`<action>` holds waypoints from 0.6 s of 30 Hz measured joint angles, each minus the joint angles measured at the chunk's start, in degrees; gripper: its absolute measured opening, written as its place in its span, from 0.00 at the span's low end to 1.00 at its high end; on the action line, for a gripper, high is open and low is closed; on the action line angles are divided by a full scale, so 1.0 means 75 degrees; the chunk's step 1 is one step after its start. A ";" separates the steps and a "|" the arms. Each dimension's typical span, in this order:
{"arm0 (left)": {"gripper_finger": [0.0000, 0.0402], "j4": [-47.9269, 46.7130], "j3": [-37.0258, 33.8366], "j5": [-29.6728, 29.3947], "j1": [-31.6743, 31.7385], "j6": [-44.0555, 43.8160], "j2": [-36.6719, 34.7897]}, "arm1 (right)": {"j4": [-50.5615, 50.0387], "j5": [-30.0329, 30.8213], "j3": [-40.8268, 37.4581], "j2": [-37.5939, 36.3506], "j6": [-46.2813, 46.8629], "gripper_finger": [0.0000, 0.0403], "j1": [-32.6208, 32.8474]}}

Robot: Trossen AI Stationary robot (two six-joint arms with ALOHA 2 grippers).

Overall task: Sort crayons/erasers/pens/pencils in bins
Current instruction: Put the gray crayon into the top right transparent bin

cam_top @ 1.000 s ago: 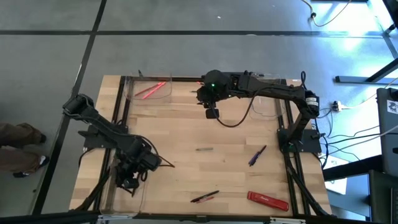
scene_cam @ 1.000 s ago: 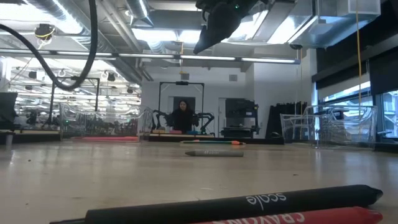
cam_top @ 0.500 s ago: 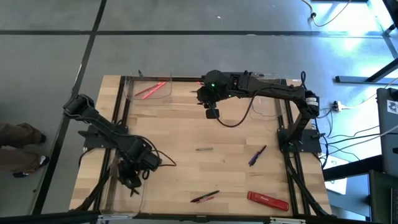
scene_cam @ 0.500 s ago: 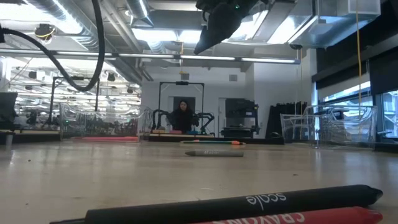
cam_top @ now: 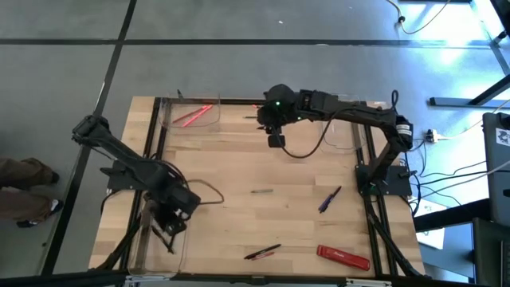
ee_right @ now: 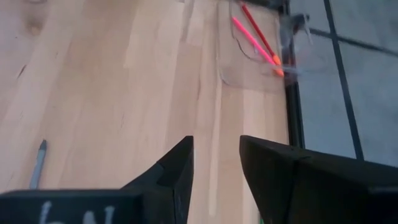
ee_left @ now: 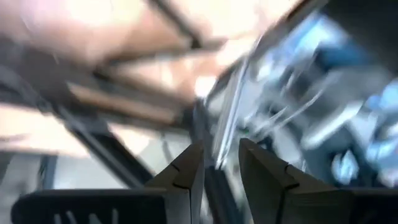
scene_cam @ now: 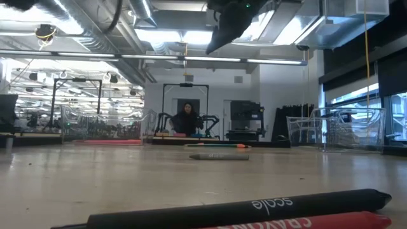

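Left gripper (cam_top: 169, 231) sits over the near-left clear bin (cam_top: 169, 253) at the table's (cam_top: 239, 167) left front edge; in its wrist view the two fingers (ee_left: 189, 174) stand slightly apart with nothing between them. Two thin dark sticks, likely pencils, lie in that bin just under the gripper. Right gripper (cam_top: 276, 141) hangs above the far middle of the table, clear of the wood; its fingers (ee_right: 177, 168) are parted with a narrow gap and hold nothing. Two crayons (cam_top: 192, 115), red-pink, lie side by side in the far-left bin (cam_top: 190, 113), also seen from the right wrist view (ee_right: 258, 40). A third bin (cam_top: 341, 135) stands at the far right, under the right arm. Loose on the table: a grey stick (cam_top: 261, 190) near the centre, a blue-purple pen (cam_top: 329, 199) to its right, a dark and a red stick together (cam_top: 262, 253) at the front, and a wide flat red bar (cam_top: 343, 257) at the front right.
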 joint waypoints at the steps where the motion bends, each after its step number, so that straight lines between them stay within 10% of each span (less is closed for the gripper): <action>1: 0.23 -0.0025 0.0142 -0.0486 0.0000 -0.0213 -0.0164 | -0.0116 0.0002 0.0000 -0.0037 0.0058 0.33 -0.0059; 11: 0.23 0.0021 0.0754 -0.6307 0.0017 -0.0381 -0.1321 | -0.1887 -0.1297 0.0000 -0.0339 0.0023 0.33 -0.0424; 18: 0.23 0.0004 0.0754 -0.8653 0.0073 0.0949 -0.1333 | -0.2993 -0.2271 -0.0083 -0.0387 0.0019 0.33 -0.0328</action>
